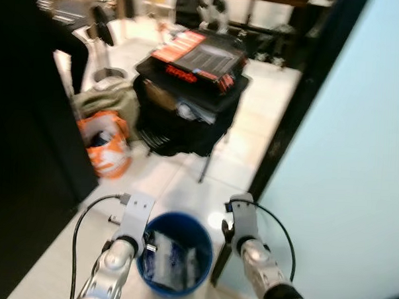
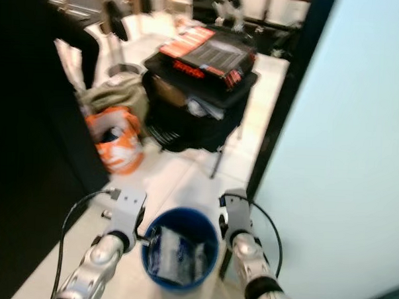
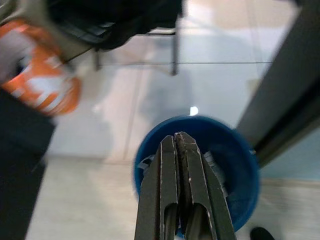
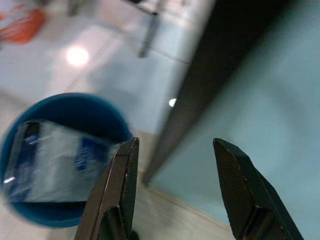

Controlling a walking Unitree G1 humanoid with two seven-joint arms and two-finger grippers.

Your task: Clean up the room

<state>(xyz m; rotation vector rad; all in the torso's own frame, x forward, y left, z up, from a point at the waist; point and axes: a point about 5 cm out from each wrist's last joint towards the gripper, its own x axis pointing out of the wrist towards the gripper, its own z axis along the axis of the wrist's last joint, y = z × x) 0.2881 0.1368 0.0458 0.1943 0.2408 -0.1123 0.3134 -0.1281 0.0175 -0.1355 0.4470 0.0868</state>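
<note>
Below, the closed left tool and open right tool flank a blue bin.

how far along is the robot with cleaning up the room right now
Done: a clear plastic packet already lies inside the blue bin. In hand: the left gripper is shut above the bin, not holding it; the right gripper is open and empty beside it. Left: an orange bag and an olive bundle lie on the floor by the loaded black chair.

blurred orange bag, print unreadable
</note>
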